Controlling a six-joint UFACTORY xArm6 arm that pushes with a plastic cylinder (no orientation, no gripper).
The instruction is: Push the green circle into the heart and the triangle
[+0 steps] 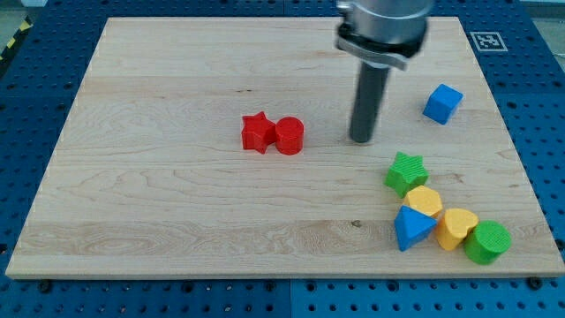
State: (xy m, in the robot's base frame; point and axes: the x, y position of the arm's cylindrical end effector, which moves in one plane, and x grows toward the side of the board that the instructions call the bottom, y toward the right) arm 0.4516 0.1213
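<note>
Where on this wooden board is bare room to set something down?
Bare: everything left of the red star and red cylinder. Crowded: bottom right, where green star, yellow blocks, blue triangle, yellow heart and green circle cluster. My tip stands mid-board.

1. My arm (381,26) is cut off by the view's top edge; only its lowest collar and the rod show.
2. The green circle hides part of the yellow heart where the two touch at the near right, so I cannot see all of the heart's right flank.
3. The blue triangle (411,228) covers the lower left of the yellow block (425,201) behind it; that block's shape I cannot make out for sure.
4. The marker (486,41) at the far right corner is too small to read.
5. The board (177,221) has its near edge partly in shadow.
</note>
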